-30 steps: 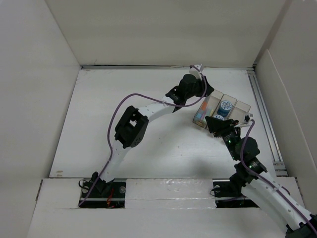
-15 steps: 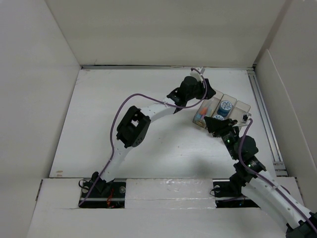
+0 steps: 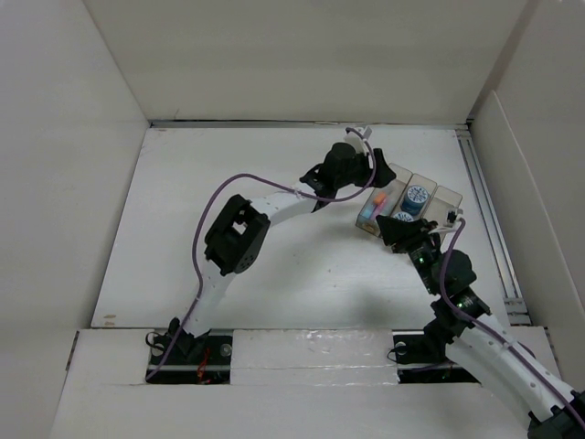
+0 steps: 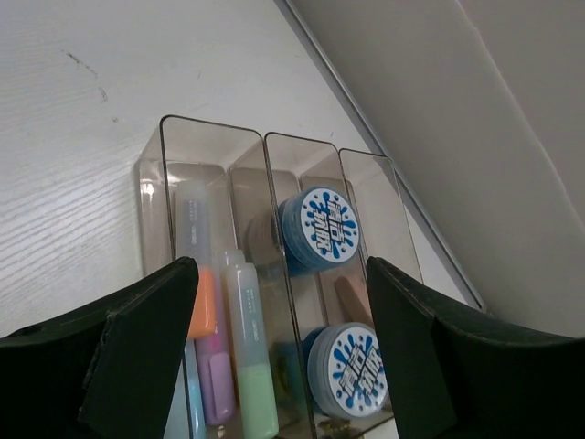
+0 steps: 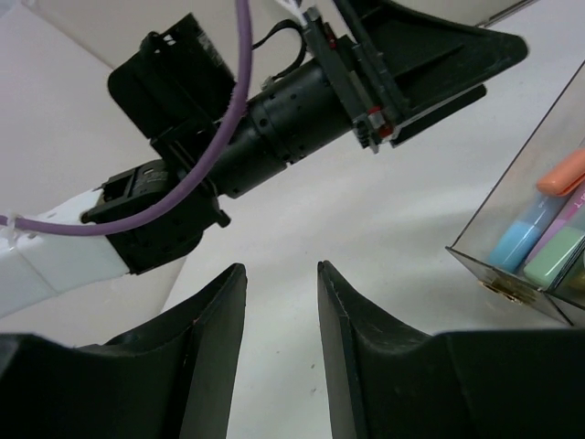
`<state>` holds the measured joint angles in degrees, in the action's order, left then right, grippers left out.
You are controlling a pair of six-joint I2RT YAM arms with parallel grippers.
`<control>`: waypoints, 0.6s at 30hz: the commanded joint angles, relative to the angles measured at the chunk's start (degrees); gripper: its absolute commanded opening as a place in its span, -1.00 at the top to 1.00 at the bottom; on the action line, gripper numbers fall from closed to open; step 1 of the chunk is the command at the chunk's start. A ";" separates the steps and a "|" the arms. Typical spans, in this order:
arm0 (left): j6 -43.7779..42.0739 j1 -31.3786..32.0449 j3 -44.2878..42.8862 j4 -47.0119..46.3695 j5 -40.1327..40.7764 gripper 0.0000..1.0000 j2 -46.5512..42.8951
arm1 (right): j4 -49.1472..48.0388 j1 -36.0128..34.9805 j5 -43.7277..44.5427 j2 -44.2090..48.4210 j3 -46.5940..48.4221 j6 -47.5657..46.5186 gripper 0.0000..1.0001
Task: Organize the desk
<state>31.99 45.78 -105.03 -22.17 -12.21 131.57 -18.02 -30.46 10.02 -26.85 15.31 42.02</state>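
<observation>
The desk (image 3: 274, 265) is a white tabletop between white walls. Toward its back right stands a translucent three-compartment tray (image 3: 446, 197). In the left wrist view the tray (image 4: 210, 125) holds several highlighters (image 4: 251, 384) in its left compartment and two blue round tins (image 4: 320, 229) in the middle one. My left gripper (image 4: 279, 270) hangs over the tray's near end, open wide with nothing between its fingers; from above it (image 3: 379, 178) sits at the tray's left side. My right gripper (image 5: 281, 267) is open and empty, high over the desk just in front of the tray (image 5: 526, 247).
A metal rail (image 3: 484, 210) runs along the desk's right edge. Tall white panels (image 3: 302, 64) close in the back and sides. The left arm's elbow (image 3: 233, 240) and its purple cable (image 3: 219, 197) arch over the middle. Both arms crowd the tray.
The left gripper's jaws have spread from nearly shut to wide open, and the left arm has drawn back slightly from the tray. The right arm has stayed put.
</observation>
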 commanded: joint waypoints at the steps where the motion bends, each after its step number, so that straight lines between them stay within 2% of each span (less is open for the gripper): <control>1: -0.26 -1.74 4.30 -7.44 -2.55 -0.41 -10.35 | -1.93 -0.39 -0.44 0.75 1.92 -0.54 0.15; 4: -0.70 -2.27 11.32 -10.78 -2.39 -0.44 -16.42 | -1.93 -0.39 -0.44 0.57 2.00 -0.62 0.15; 9: -1.84 -2.27 27.93 -16.66 1.56 -0.47 -30.56 | -2.28 -0.39 -0.26 0.40 1.74 -1.24 0.14; 14: -2.02 -2.27 47.15 -20.98 9.64 -0.48 -47.78 | -2.81 -0.39 -0.27 -0.39 1.65 -1.50 0.14; 18: -2.11 -2.27 58.61 -19.49 17.46 -0.47 -60.26 | -2.20 -0.39 -1.06 -0.31 2.79 -2.03 0.15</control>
<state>30.61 43.53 -52.10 -39.42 -1.91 76.88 -18.04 -30.46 9.89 -27.38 15.31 41.17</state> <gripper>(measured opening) 0.735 0.427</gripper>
